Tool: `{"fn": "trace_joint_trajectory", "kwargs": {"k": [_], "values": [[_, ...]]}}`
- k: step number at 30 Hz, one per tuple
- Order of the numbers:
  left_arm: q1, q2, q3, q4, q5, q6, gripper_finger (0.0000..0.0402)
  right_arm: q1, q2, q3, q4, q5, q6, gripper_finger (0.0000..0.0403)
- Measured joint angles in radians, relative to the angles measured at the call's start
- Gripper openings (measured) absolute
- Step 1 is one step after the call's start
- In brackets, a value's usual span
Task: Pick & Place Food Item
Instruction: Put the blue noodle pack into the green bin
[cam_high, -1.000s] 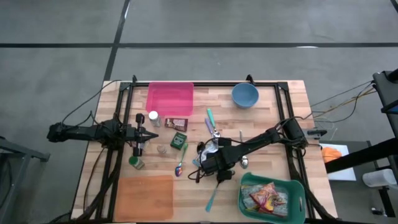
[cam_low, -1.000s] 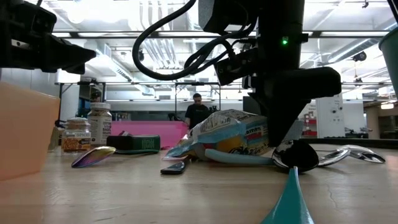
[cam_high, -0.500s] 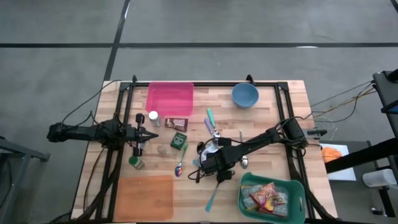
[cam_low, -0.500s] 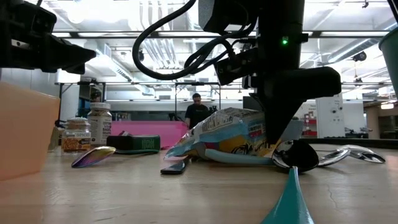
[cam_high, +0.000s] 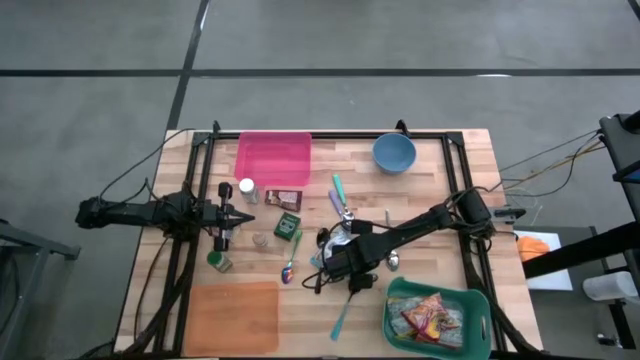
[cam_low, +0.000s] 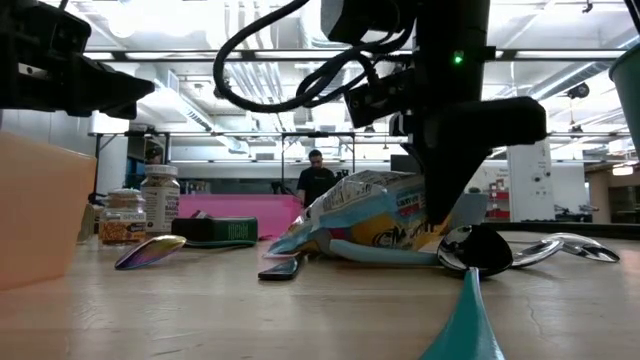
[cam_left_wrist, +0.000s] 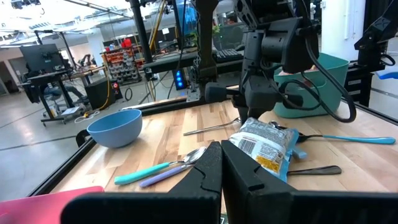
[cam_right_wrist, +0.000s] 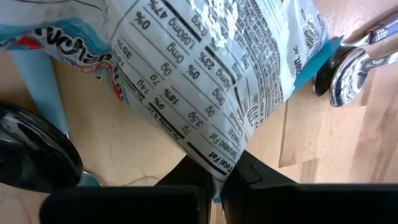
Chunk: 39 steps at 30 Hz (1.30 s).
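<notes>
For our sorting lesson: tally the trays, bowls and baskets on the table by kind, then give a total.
Trays: 2 (pink tray, orange tray)
Bowls: 1 (blue bowl)
Baskets: 1 (green basket)
Total: 4

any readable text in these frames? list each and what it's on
"0%", "47%", "23%", "3%", "18%", "9%", with "0g", "7g", "14g", "35g": nutrition panel of the snack bag pinched in the right gripper fingers.
Front print of that bag, low view: too blurred to read.
Labels on the jars, the green box and the packets in the green bin: too small to read.
</notes>
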Motion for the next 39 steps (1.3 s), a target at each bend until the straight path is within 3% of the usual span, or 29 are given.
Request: {"fn": "trace_joint_trajectory", "kwargs": {"k": [20, 32, 39], "values": [[0.000, 0.000, 0.000, 0.000, 0.000, 0.000, 0.0000, 0.000, -0.148, 0.000, 0.003, 0.040, 0.019, 0.0012], [0.000, 0.000, 0.000, 0.000, 0.000, 0.000, 0.0000, 0.015, -0.152, 0.000, 0.001, 0.142, 0.092, 0.0012], [0.000, 0.000, 0.000, 0.000, 0.000, 0.000, 0.0000, 0.054, -0.096, -0.002, -0.027, 0.303, 0.183, 0.0012]]}}
